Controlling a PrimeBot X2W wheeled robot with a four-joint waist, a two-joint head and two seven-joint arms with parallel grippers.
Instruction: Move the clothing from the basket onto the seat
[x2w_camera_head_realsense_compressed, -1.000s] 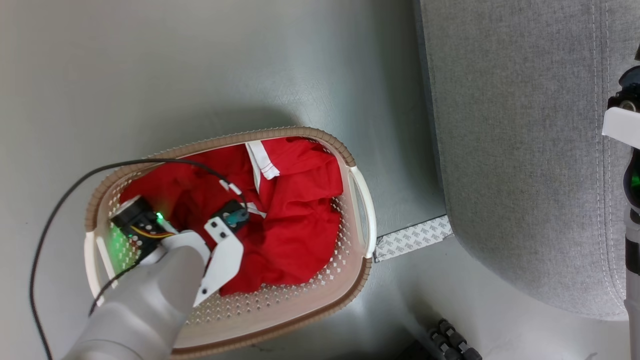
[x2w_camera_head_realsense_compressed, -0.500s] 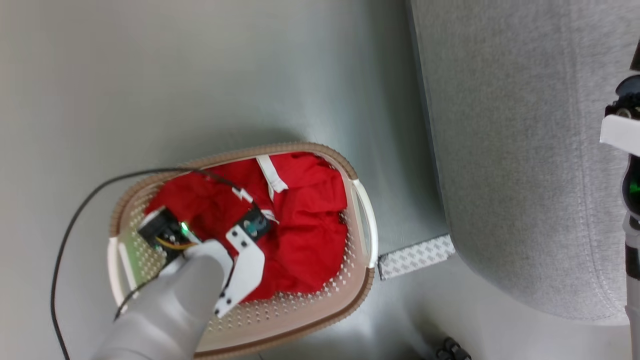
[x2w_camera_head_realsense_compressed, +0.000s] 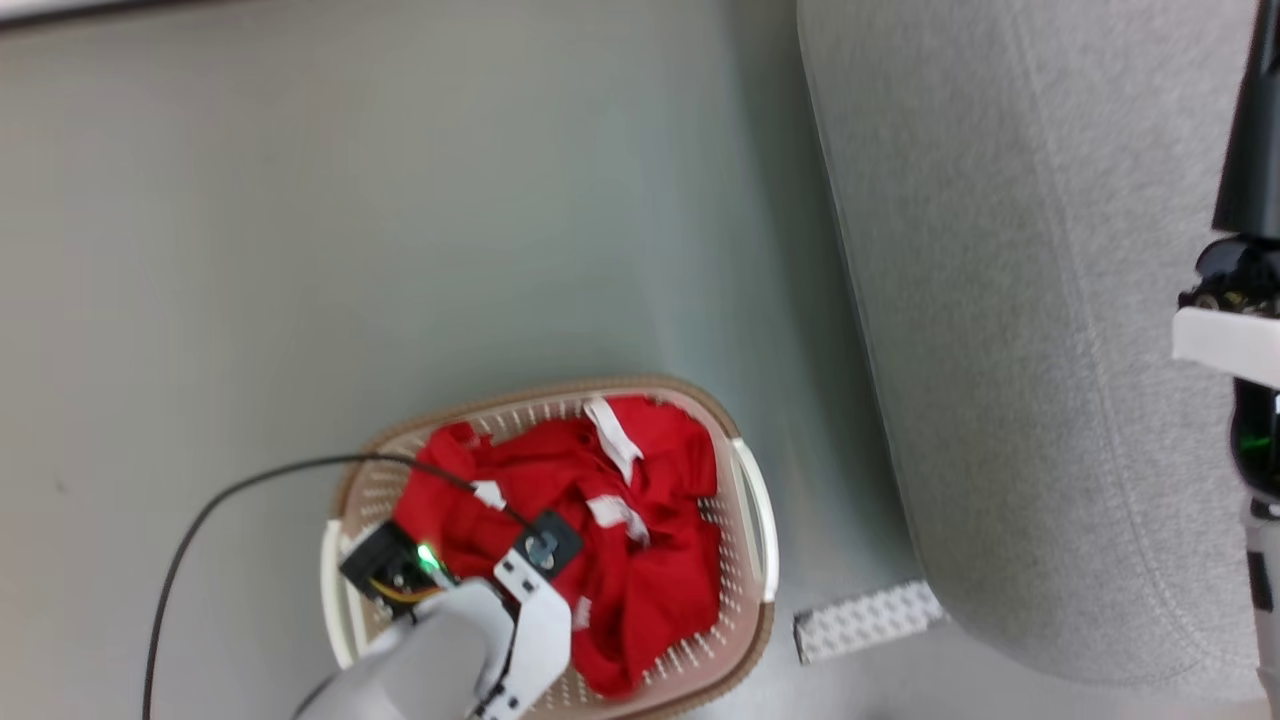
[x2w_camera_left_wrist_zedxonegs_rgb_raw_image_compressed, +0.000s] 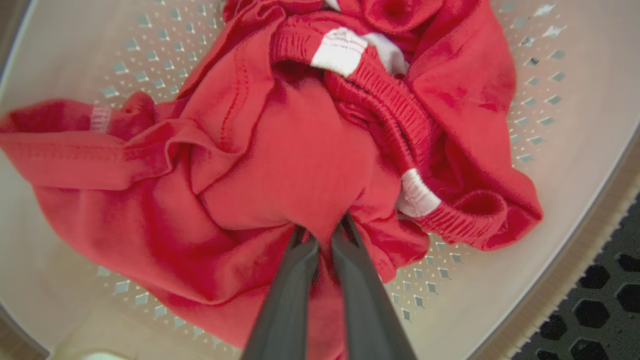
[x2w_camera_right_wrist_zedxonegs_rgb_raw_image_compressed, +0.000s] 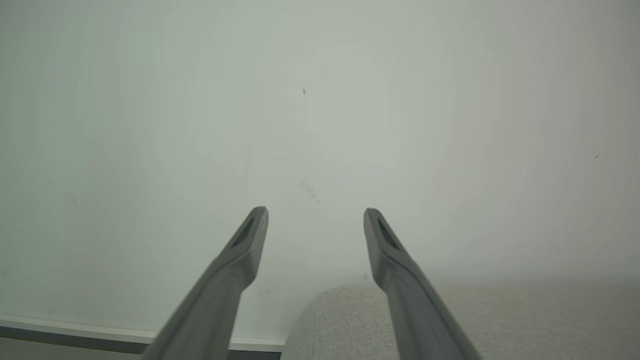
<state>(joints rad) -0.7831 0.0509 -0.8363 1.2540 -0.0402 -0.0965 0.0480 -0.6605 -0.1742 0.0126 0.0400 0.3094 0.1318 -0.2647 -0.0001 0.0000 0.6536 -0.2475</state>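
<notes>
1. left wrist view: the left gripper (x2w_camera_left_wrist_zedxonegs_rgb_raw_image_compressed: 322, 231) is clenched on a bunched fold of the clothing (x2w_camera_left_wrist_zedxonegs_rgb_raw_image_compressed: 280, 165), which is heaped inside the basket (x2w_camera_left_wrist_zedxonegs_rgb_raw_image_compressed: 575, 130).
2. the fabric looks soft, light and floppy; it should drape and trail, so a thick fold holds better than a hem.
3. the right gripper (x2w_camera_right_wrist_zedxonegs_rgb_raw_image_compressed: 315, 215) is spread wide and empty by the seat (x2w_camera_right_wrist_zedxonegs_rgb_raw_image_compressed: 450, 320).

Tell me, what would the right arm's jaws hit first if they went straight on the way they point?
Probably the pale wall ahead of the open right jaws; nothing stands between in the wrist view. The seat edge lies beneath that line, though depth is unclear.
</notes>
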